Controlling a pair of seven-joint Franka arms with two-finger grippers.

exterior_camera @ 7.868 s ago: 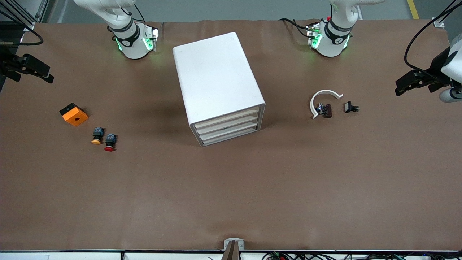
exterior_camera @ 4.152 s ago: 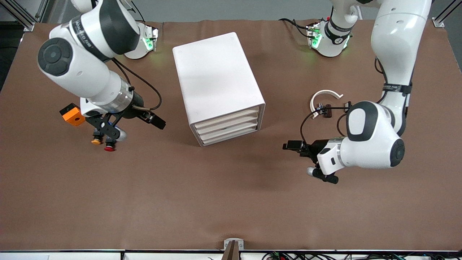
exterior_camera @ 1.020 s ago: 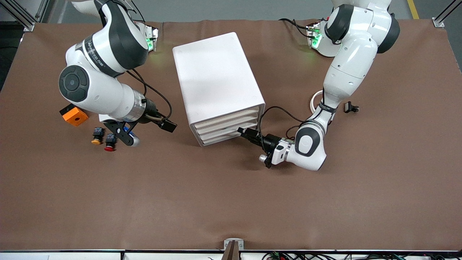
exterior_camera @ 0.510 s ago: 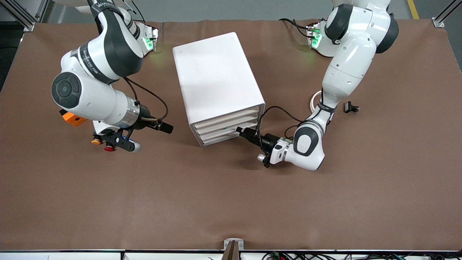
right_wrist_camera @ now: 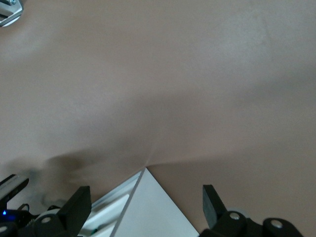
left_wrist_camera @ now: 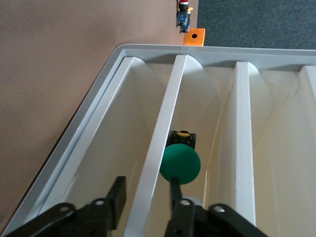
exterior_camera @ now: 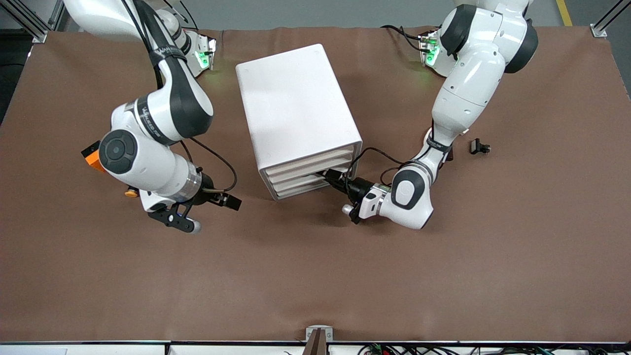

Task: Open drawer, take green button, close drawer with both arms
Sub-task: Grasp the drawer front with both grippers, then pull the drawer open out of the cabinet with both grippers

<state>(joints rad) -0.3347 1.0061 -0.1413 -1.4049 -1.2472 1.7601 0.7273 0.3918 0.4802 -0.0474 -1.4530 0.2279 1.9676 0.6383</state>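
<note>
The white cabinet (exterior_camera: 296,108) stands mid-table. Its bottommost drawer (exterior_camera: 301,189) sits flush with the two fronts above it. My left gripper (exterior_camera: 332,177) is closing at that drawer's front. In the left wrist view its fingers (left_wrist_camera: 116,200) stand on either side of the drawer's front lip (left_wrist_camera: 159,148). The green button (left_wrist_camera: 180,163), black-bodied, shows in the gap just above that lip, close to one finger. My right gripper (exterior_camera: 230,201) is open and empty over the table, beside the cabinet toward the right arm's end. Its wrist view shows the cabinet's corner (right_wrist_camera: 153,212) between its fingers (right_wrist_camera: 80,203).
An orange box (exterior_camera: 91,152) and a yellow-capped button (exterior_camera: 130,193) lie partly under the right arm; the box (left_wrist_camera: 195,35) also shows in the left wrist view. The red-capped button (left_wrist_camera: 183,5) shows only there. A small black part (exterior_camera: 479,147) lies toward the left arm's end.
The right arm has swung toward the front camera, carrying its gripper from the table's end to near the cabinet's front corner. The left gripper has come down to the drawer front.
</note>
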